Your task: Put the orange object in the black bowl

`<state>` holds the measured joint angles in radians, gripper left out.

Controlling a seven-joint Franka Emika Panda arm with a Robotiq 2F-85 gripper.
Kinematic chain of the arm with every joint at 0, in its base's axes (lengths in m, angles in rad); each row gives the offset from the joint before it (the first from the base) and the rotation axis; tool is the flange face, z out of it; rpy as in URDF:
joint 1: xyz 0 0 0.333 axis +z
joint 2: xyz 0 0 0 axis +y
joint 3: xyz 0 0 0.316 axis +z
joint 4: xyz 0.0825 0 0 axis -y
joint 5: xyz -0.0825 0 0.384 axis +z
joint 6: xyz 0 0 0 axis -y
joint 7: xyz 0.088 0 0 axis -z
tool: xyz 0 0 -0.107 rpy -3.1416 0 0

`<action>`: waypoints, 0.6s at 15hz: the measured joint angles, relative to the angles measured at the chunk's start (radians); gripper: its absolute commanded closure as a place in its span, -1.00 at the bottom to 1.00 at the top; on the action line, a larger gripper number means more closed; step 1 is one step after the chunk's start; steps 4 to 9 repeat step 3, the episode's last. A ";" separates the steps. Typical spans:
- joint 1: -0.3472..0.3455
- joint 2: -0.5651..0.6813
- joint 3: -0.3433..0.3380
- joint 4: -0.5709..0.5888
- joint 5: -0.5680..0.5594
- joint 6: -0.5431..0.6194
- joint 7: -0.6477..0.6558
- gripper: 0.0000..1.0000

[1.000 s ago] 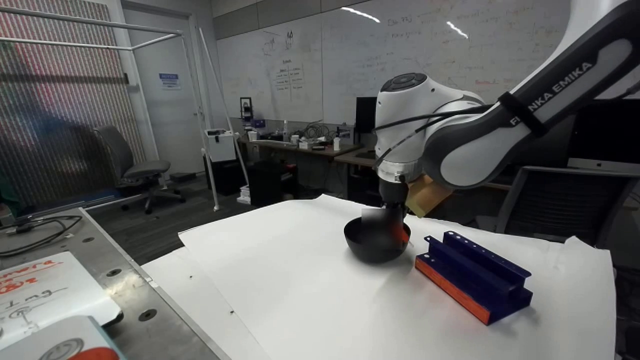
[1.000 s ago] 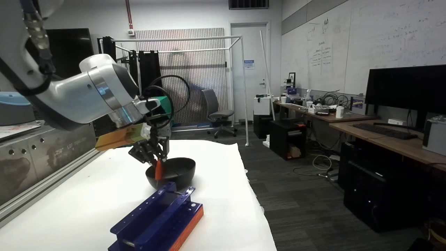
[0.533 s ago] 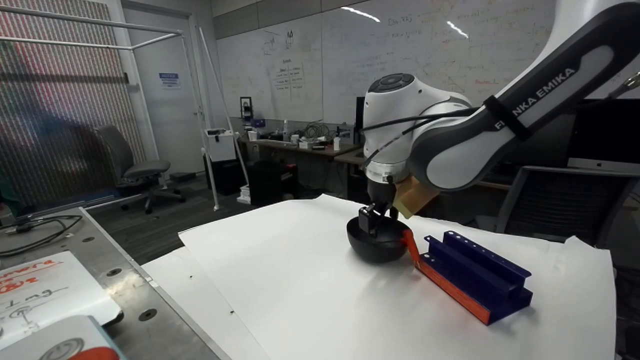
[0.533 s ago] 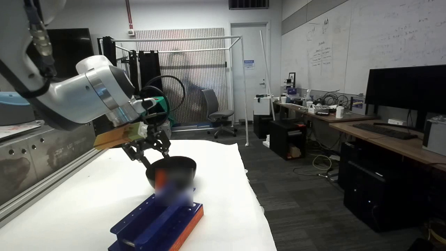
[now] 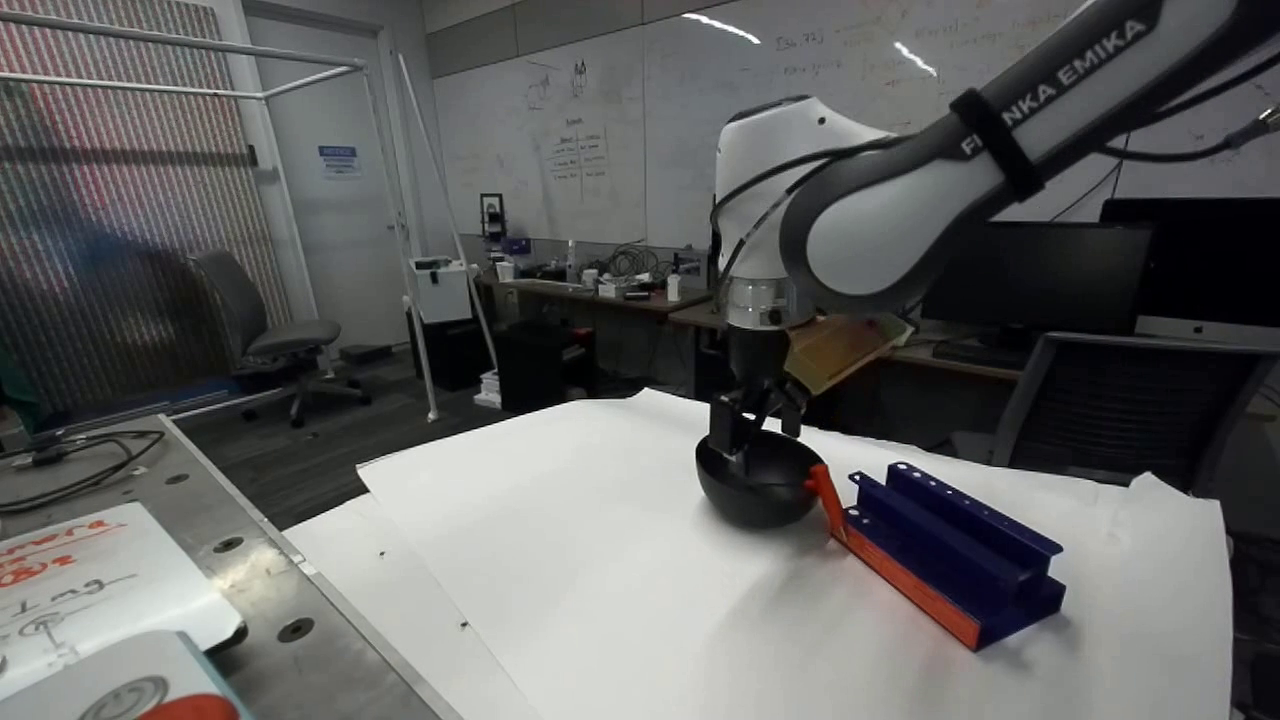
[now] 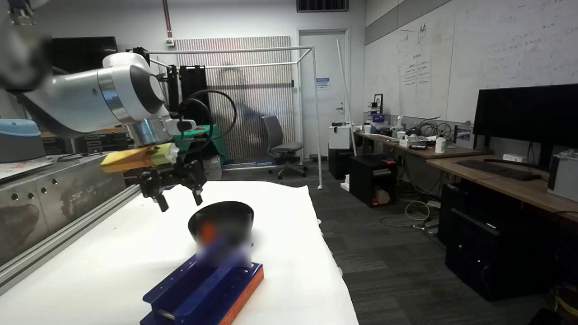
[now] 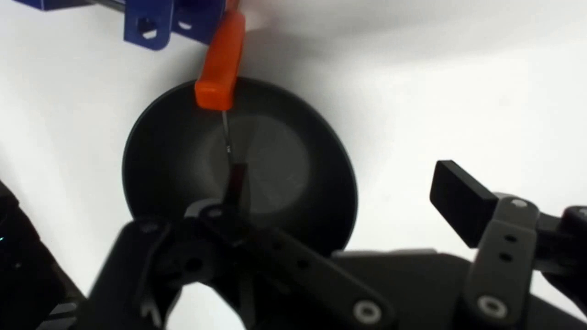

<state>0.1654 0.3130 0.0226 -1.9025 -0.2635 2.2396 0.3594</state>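
In an exterior view, the orange object (image 6: 208, 233), the near side of the black bowl (image 6: 230, 207) and the far end of the blue rack (image 6: 202, 287) can be seen. The wrist view cuts the rack off. There the orange object leans over the bowl's rim, its thin metal shaft (image 7: 227, 137) reaching inside, the lower end hidden by the gripper (image 7: 348, 192). Whether object and rack touch is unclear. The gripper is released, fingers spread apart, near the bowl.

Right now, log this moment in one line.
end effector: open, empty | orange object: across black bowl rim, handle mostly outside, toward blue rack | placement: partial
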 measured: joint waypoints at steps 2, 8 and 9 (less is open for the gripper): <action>-0.010 -0.042 0.028 0.023 0.124 -0.139 -0.102 -1.00; -0.016 -0.065 0.040 0.037 0.178 -0.215 -0.153 -1.00; -0.016 -0.065 0.040 0.037 0.178 -0.215 -0.153 -1.00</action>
